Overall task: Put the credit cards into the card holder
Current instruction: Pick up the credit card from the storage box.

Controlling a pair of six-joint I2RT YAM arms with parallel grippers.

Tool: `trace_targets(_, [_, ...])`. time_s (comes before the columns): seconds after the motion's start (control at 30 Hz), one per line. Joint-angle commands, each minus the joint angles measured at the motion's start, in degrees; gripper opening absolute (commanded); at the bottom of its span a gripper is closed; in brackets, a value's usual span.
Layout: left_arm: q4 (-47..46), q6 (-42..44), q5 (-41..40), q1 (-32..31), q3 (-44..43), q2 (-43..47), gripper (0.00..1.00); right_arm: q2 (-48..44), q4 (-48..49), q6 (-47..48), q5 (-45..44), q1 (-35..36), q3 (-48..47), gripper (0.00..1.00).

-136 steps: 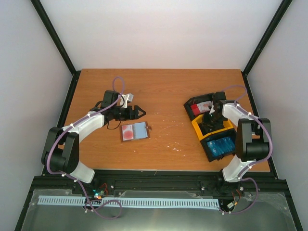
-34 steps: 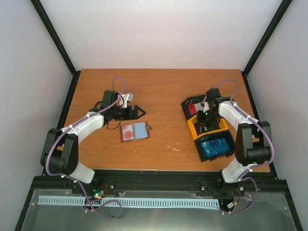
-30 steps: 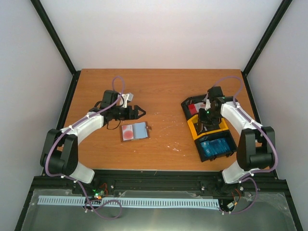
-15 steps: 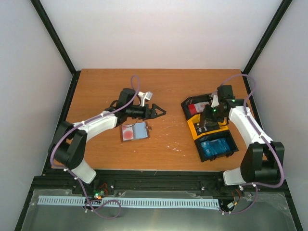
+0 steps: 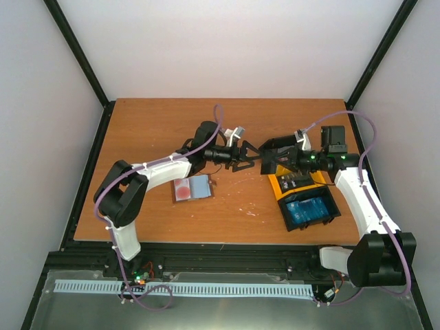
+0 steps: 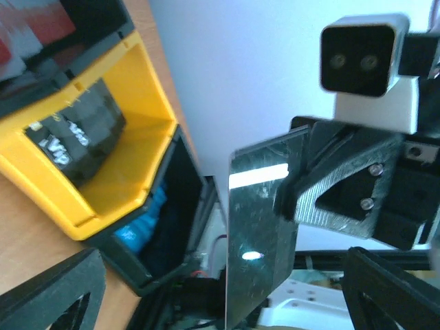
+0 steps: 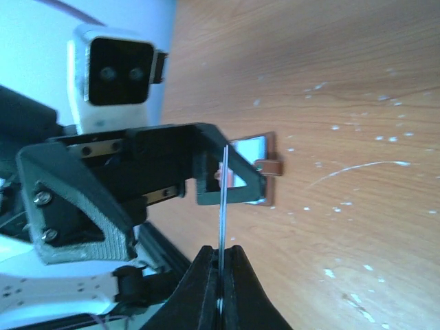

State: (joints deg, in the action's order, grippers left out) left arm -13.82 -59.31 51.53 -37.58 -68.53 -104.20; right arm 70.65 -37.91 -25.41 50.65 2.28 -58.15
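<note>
My right gripper (image 5: 280, 157) is shut on a dark credit card (image 5: 268, 160) and holds it in the air over the table's middle. In the right wrist view the card (image 7: 223, 199) is edge-on, clamped at my right gripper (image 7: 221, 260). My left gripper (image 5: 249, 157) is open and faces it. In the left wrist view the card (image 6: 265, 227) stands between my open left fingers (image 6: 55, 295); my left gripper (image 6: 220, 278) does not grip it. The brown card holder (image 5: 193, 187) lies open on the table, with a red card in its left side.
A yellow tray (image 5: 283, 184) with dark cards and a black tray (image 5: 309, 209) with blue cards stand at the right. They also show in the left wrist view, the yellow tray (image 6: 148, 96) above the blue cards (image 6: 141, 221). The card holder (image 7: 258, 168) lies nearer to me than the left gripper.
My right gripper has risen from the trays with a dark card and swung left. My left arm has reached right to the table's middle, so both grippers now meet.
</note>
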Motion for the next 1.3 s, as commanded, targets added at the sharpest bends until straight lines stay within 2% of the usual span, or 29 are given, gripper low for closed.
trace_targets(0.0, [-14.85,-13.07,3.23,-0.19,2.83,1.30,0.92,-1.97,7.13,-6.63,10.71,0.00,2.14,0.03])
trace_targets(0.17, [-17.36,-15.87,3.94,-0.13,3.62,2.27,0.70,-2.32,12.47,-11.76,14.45,0.46,2.74,0.03])
trace_targets(0.27, [-16.54,-15.64,4.69,-0.12,1.49,2.40,0.62,-2.30,14.69,-14.18,15.52,0.66,2.57,0.03])
trace_targets(0.67, [-17.85,-16.54,9.55,0.21,-1.10,3.74,0.01,-2.84,17.80,-16.27,16.13,0.79,2.72,0.03])
trace_targets(0.73, [-18.24,-16.37,9.81,0.80,-0.94,4.59,0.01,-2.72,18.10,-15.96,16.12,0.79,2.41,0.07])
trace_targets(0.87, [-19.99,-18.22,10.82,1.89,-0.37,7.50,0.01,-4.29,23.83,-19.92,16.54,0.71,3.44,0.31])
trace_targets(0.93, [-20.58,-20.20,11.09,1.90,-0.81,9.29,0.01,-5.86,30.42,-24.58,17.11,0.77,4.61,0.38])
trace_targets(1.1, [-22.85,-24.85,11.05,2.34,-2.09,12.42,0.01,-8.72,42.09,-33.63,17.78,0.96,6.56,0.40])
trace_targets(1.27, [-31.70,-33.81,11.13,2.63,-2.77,11.62,0.01,-8.84,47.21,-37.07,18.32,2.09,6.48,0.39])
